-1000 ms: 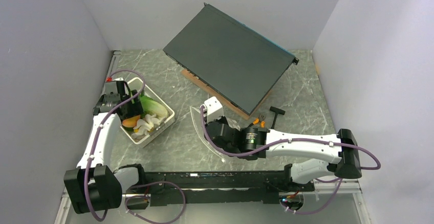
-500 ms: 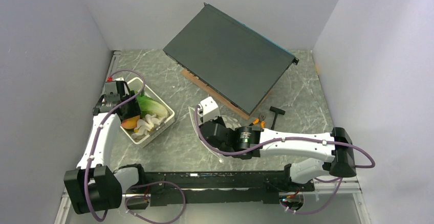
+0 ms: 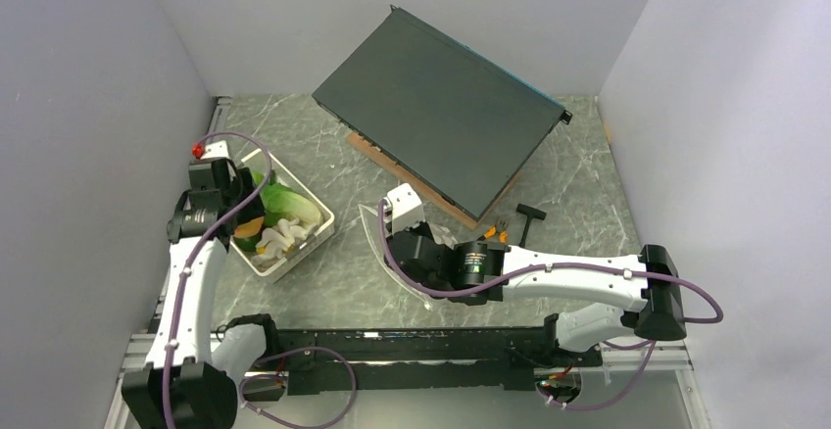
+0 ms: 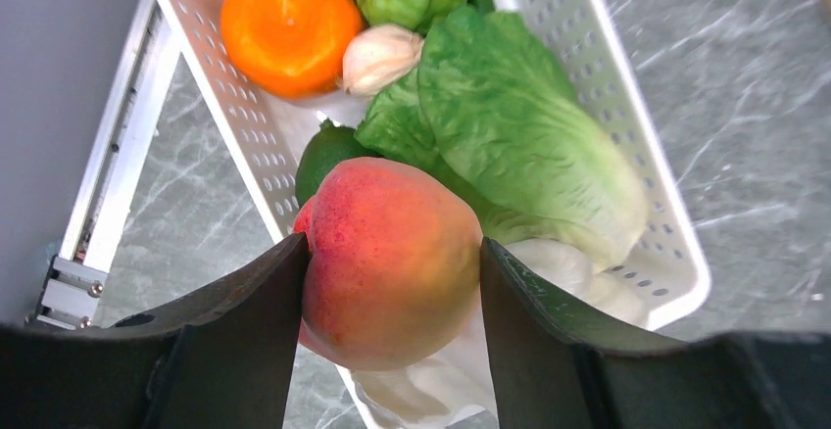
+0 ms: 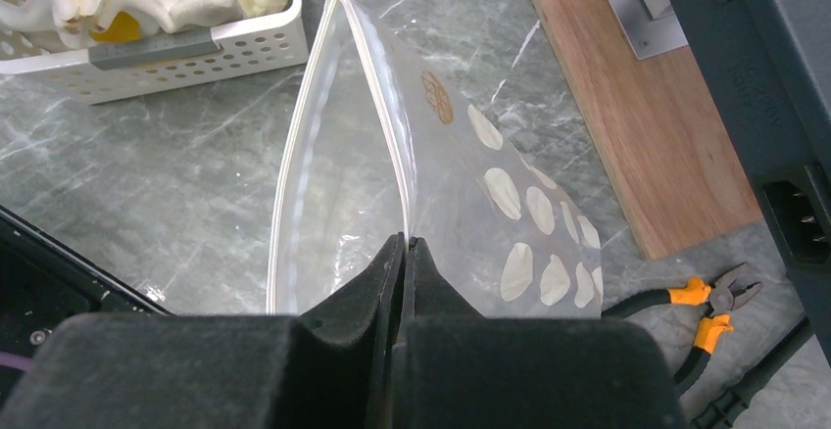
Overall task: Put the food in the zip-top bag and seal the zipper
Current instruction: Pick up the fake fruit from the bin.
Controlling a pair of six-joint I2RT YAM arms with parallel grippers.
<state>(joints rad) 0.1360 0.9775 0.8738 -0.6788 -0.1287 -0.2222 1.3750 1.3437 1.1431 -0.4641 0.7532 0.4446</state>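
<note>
My left jaws clamp a round red-yellow peach point(image 4: 389, 261) over the white perforated basket point(image 4: 627, 125), and my right jaws pinch the lip of the clear dotted plastic bag point(image 5: 490, 204); if this thin lip slips, the mouth may close.

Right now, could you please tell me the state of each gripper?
Left gripper: closed, holding the red-orange fruit.
Right gripper: closed, pinching one lip of the zip-top bag.
</note>
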